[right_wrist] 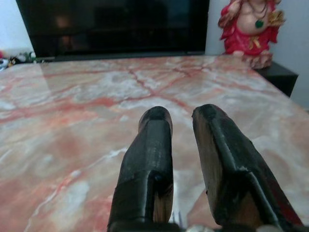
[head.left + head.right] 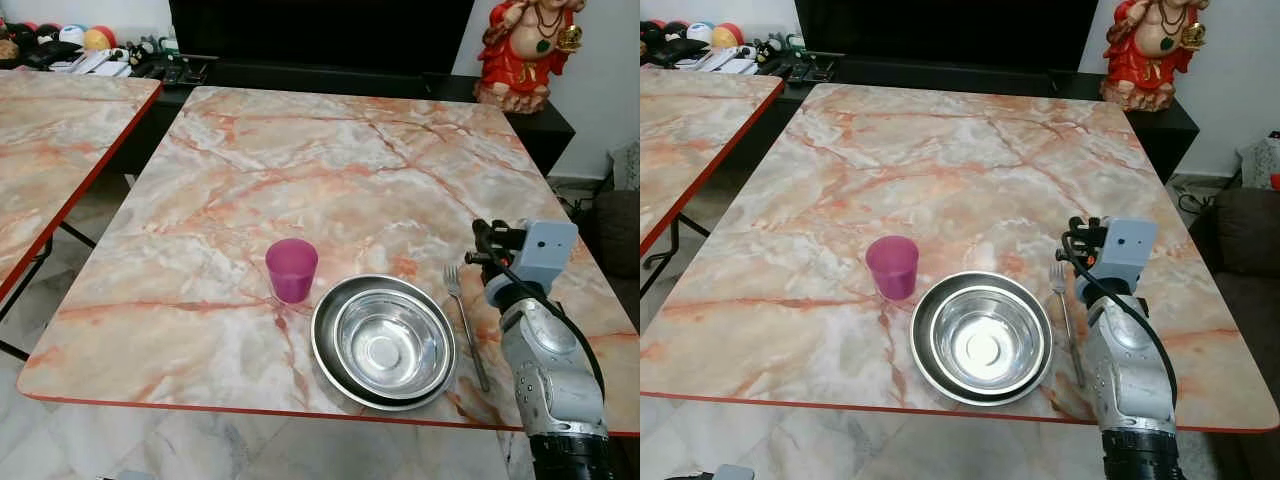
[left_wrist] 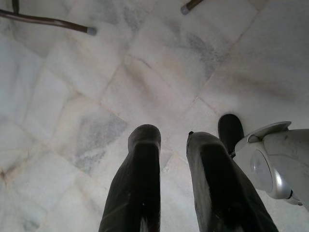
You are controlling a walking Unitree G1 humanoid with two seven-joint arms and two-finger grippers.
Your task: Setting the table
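A pink cup (image 2: 291,268) stands upright near the front of the marble table (image 2: 330,170). To its right a steel bowl (image 2: 385,345) sits inside a steel plate (image 2: 322,350). A fork (image 2: 465,320) lies right of the plate, tines pointing away from me. My right gripper (image 2: 487,240) hovers just beyond the fork's tines, open with nothing between its fingers (image 1: 154,145). In the left wrist view my left gripper (image 3: 171,137) hangs over the floor, open and holding nothing.
A second marble table (image 2: 50,140) stands to the left across a narrow gap. A red figurine (image 2: 525,50) and a dark TV cabinet (image 2: 320,70) line the far edge. A dark sofa (image 2: 1240,240) is at the right. Pale floor tiles (image 3: 96,96) lie below.
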